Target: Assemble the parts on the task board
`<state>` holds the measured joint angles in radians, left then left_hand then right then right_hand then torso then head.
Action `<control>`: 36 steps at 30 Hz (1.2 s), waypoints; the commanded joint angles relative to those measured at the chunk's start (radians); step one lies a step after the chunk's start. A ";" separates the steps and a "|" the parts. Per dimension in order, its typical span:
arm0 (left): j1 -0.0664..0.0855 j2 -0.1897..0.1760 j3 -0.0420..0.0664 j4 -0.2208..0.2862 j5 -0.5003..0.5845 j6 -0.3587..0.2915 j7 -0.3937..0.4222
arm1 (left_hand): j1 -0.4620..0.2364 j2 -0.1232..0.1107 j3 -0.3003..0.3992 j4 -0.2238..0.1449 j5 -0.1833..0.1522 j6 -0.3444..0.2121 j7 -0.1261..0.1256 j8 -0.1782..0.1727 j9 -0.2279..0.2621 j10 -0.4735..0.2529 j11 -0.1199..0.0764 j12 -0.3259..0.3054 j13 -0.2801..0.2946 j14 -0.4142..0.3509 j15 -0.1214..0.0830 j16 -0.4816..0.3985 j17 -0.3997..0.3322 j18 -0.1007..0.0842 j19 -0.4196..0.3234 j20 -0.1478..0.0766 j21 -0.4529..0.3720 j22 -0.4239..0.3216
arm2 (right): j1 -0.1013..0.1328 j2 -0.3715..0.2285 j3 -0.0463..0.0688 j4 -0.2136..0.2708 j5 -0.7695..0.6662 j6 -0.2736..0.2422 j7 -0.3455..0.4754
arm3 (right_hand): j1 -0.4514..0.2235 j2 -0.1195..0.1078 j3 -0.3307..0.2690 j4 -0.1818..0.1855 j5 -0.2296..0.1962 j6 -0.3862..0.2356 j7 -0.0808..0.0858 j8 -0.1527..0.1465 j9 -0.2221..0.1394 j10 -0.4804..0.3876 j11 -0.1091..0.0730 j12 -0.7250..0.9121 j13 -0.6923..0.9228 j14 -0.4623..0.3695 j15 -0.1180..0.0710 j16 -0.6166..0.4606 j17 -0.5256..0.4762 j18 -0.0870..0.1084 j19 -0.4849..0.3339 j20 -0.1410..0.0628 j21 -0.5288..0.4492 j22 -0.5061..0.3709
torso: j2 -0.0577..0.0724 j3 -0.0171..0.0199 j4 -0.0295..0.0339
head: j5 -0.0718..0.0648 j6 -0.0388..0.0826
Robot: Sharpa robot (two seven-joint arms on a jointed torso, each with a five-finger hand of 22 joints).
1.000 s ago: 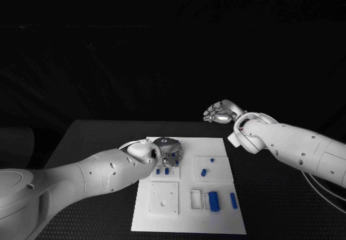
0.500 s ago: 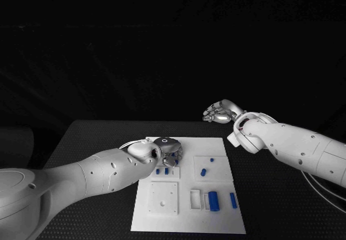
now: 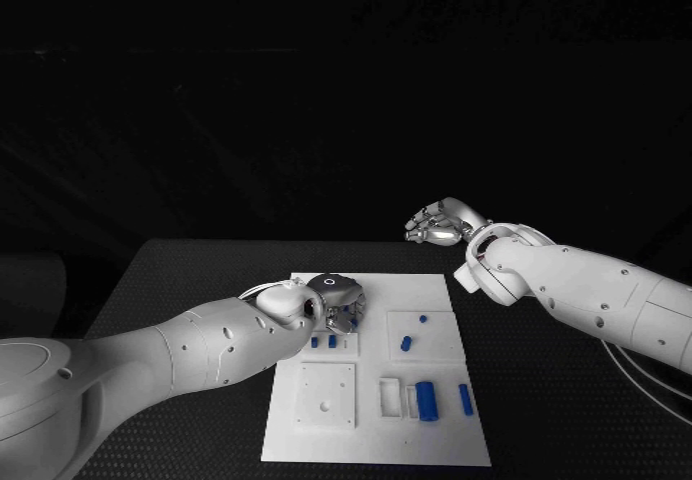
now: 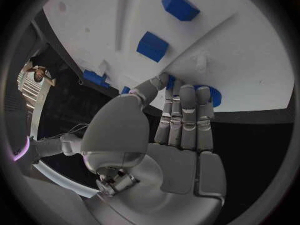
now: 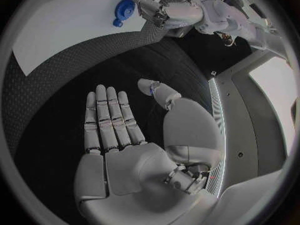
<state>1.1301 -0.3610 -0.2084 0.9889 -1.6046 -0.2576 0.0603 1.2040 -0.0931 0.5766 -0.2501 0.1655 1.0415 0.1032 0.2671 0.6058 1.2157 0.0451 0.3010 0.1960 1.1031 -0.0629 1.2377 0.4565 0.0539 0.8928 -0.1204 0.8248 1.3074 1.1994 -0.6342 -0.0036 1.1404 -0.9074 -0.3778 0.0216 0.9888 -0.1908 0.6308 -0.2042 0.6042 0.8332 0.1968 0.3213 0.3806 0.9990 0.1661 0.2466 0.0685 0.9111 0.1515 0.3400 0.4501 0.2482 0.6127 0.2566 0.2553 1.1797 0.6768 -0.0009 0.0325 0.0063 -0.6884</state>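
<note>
Nothing moved; left hand (image 3: 335, 300) at task board (image 3: 433, 290) edge.

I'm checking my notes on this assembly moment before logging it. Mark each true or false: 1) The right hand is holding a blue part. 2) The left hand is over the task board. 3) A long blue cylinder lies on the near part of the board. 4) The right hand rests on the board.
1) False: the right hand is flat and holds nothing.
2) True: the left hand is at the far left of the task board, its fingertips at a round blue part.
3) True: the long blue cylinder lies there.
4) False: it is raised beyond the board's far edge.
</note>
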 commanded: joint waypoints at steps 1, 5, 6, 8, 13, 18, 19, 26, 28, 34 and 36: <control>-0.019 -0.002 -0.012 0.001 -0.024 0.054 -0.012 | 0.008 0.017 0.004 0.002 0.002 0.010 -0.002 0.007 0.004 0.015 0.001 0.005 0.005 0.012 -0.001 0.007 0.002 0.007 0.010 -0.029 0.005 0.019 | 0.000 0.000 0.000 0.001 -0.002 0.011 0.009 | -0.003 0.001 0.005 0.002 -0.002 -0.005 0.001 0.005 -0.001 0.003 0.003 -0.007 0.000 -0.009 -0.001 -0.004 -0.001 0.010 -0.001 0.005 -0.004 0.002 | -0.001 0.0006 0.0003 | 0.001 -0.001; -0.019 -0.005 -0.012 0.005 -0.024 0.033 -0.011 | 0.009 0.021 0.006 0.000 -0.002 0.015 -0.004 0.008 0.005 0.025 -0.004 0.005 0.006 0.020 -0.005 0.008 0.002 0.007 0.017 -0.034 0.008 0.019 | 0.000 0.000 0.000 0.002 -0.002 0.011 0.010 | -0.003 0.001 0.005 0.002 -0.002 -0.005 0.001 0.005 -0.002 0.003 0.003 -0.007 0.000 -0.009 -0.001 -0.004 -0.001 0.010 -0.001 0.005 -0.004 0.002 | 0.000 0.0007 -0.0002 | 0.002 0.000; -0.019 -0.005 -0.012 0.007 -0.024 0.030 -0.011 | 0.009 0.021 0.006 0.000 -0.002 0.017 -0.004 0.009 0.005 0.028 -0.005 0.005 0.006 0.022 -0.006 0.009 0.002 0.007 0.020 -0.035 0.009 0.019 | 0.000 0.000 0.000 0.001 -0.002 0.011 0.010 | -0.003 0.001 0.005 0.002 -0.002 -0.005 0.001 0.005 -0.002 0.003 0.003 -0.007 0.000 -0.009 -0.001 -0.004 -0.001 0.010 -0.001 0.005 -0.004 0.002 | 0.000 0.0006 -0.0003 | 0.002 0.000; -0.019 -0.008 -0.011 0.012 -0.024 0.021 -0.008 | 0.009 0.021 0.007 -0.001 -0.003 0.018 -0.005 0.009 0.005 0.030 -0.005 0.004 0.006 0.024 -0.007 0.009 0.002 0.007 0.022 -0.036 0.010 0.019 | 0.000 0.000 0.000 0.002 -0.002 0.010 0.010 | -0.003 0.001 0.005 0.002 -0.002 -0.005 0.001 0.005 -0.002 0.003 0.003 -0.007 0.000 -0.009 -0.001 -0.004 -0.001 0.010 -0.001 0.005 -0.004 0.002 | 0.000 0.0004 -0.0001 | 0.002 0.001; -0.020 -0.021 -0.010 0.029 -0.023 -0.009 -0.008 | 0.009 0.019 0.008 -0.002 -0.001 0.020 -0.006 0.010 0.005 0.033 -0.006 0.003 0.007 0.027 -0.008 0.009 0.002 0.007 0.024 -0.038 0.010 0.018 | 0.000 -0.001 0.000 0.003 -0.002 0.009 0.011 | -0.002 0.002 0.005 0.002 -0.002 -0.005 0.001 0.005 -0.002 0.003 0.003 -0.007 0.000 -0.009 -0.001 -0.004 -0.001 0.010 -0.001 0.005 -0.004 0.002 | 0.000 0.0005 0.0004 | 0.003 0.004; -0.020 -0.044 0.003 0.052 -0.010 -0.036 -0.007 | 0.009 0.017 0.010 -0.003 0.000 0.023 -0.007 0.010 0.005 0.035 -0.007 0.001 0.007 0.029 -0.009 0.008 0.002 0.006 0.026 -0.039 0.011 0.018 | 0.000 -0.004 0.000 0.005 -0.002 0.009 0.011 | -0.002 0.002 0.005 0.002 -0.002 -0.006 0.001 0.005 -0.002 0.003 0.003 -0.007 0.000 -0.009 -0.001 -0.004 -0.001 0.010 -0.001 0.005 -0.005 0.003 | -0.001 0.0006 0.0003 | 0.002 0.006; -0.020 -0.045 0.011 0.055 -0.007 -0.037 -0.007 | 0.009 0.017 0.010 -0.003 0.000 0.023 -0.007 0.010 0.005 0.036 -0.007 0.001 0.007 0.029 -0.009 0.008 0.002 0.006 0.027 -0.039 0.011 0.018 | 0.000 -0.004 0.000 0.004 -0.002 0.008 0.011 | -0.002 0.002 0.005 0.002 -0.003 -0.006 0.001 0.005 -0.002 0.003 0.003 -0.007 0.000 -0.009 -0.001 -0.004 -0.001 0.010 -0.001 0.005 -0.005 0.003 | -0.001 0.0005 0.0001 | 0.003 0.007; -0.019 -0.068 0.061 0.091 0.010 -0.040 -0.011 | 0.010 0.015 0.013 -0.004 0.000 0.025 -0.008 0.010 0.005 0.037 -0.008 -0.001 0.006 0.031 -0.010 0.006 0.001 0.006 0.029 -0.041 0.011 0.018 | 0.000 -0.006 0.000 0.005 -0.002 0.009 0.011 | -0.002 0.002 0.005 0.002 -0.003 -0.006 0.001 0.005 -0.002 0.003 0.003 -0.007 0.000 -0.009 -0.001 -0.004 -0.001 0.010 -0.001 0.005 -0.005 0.003 | -0.001 0.0011 0.0011 | 0.004 0.011; -0.019 -0.078 0.072 0.106 0.017 -0.039 -0.013 | 0.010 0.015 0.013 -0.004 0.000 0.025 -0.008 0.010 0.005 0.038 -0.008 -0.002 0.006 0.032 -0.010 0.006 0.001 0.006 0.029 -0.041 0.011 0.018 | 0.000 -0.006 0.000 0.006 -0.002 0.009 0.011 | -0.002 0.002 0.005 0.002 -0.003 -0.006 0.001 0.005 -0.002 0.003 0.003 -0.007 0.000 -0.009 -0.001 -0.004 -0.001 0.010 -0.001 0.005 -0.005 0.003 | -0.001 0.0014 0.0012 | 0.005 0.012; -0.018 -0.125 0.100 0.156 0.064 -0.028 -0.019 | 0.009 0.014 0.014 -0.003 0.001 0.026 -0.008 0.010 0.004 0.039 -0.008 -0.003 0.006 0.033 -0.011 0.006 0.001 0.006 0.031 -0.042 0.012 0.018 | 0.000 -0.010 0.000 0.007 -0.002 0.009 0.011 | -0.002 0.002 0.006 0.002 -0.003 -0.006 0.001 0.006 -0.002 0.003 0.003 -0.007 0.000 -0.009 -0.001 -0.004 -0.001 0.010 -0.001 0.005 -0.005 0.003 | -0.002 0.0004 0.0012 | 0.005 0.014; -0.016 -0.144 0.106 0.172 0.083 -0.023 -0.020 | 0.009 0.014 0.014 -0.003 0.001 0.026 -0.008 0.010 0.004 0.039 -0.008 -0.004 0.006 0.033 -0.011 0.005 0.001 0.005 0.031 -0.042 0.012 0.017 | 0.000 -0.011 0.000 0.007 -0.002 0.009 0.010 | -0.002 0.002 0.006 0.002 -0.003 -0.006 0.001 0.006 -0.002 0.003 0.003 -0.007 0.000 -0.009 -0.001 -0.004 -0.001 0.010 -0.001 0.005 -0.006 0.003 | -0.002 0.0004 0.0011 | 0.005 0.014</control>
<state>1.1114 -0.4966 -0.1053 1.1486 -1.5749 -0.2969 0.0454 1.2159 -0.0844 0.5851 -0.2532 0.1622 1.0643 0.0935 0.2761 0.6088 1.2471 0.0373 0.3012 0.2026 1.1313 -0.0692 1.2430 0.4578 0.0385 0.9170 -0.1231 0.8324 1.3078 1.1994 -0.6444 -0.0036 1.1452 -0.9072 -0.3779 0.0223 0.9888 -0.1908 0.6307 -0.2042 0.6042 0.8332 0.1967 0.3213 0.3798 0.9990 0.1661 0.2466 0.0685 0.9111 0.1515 0.3400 0.4501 0.2483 0.6127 0.2566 0.2553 1.1812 0.6753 0.0001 0.0335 0.0121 -0.6748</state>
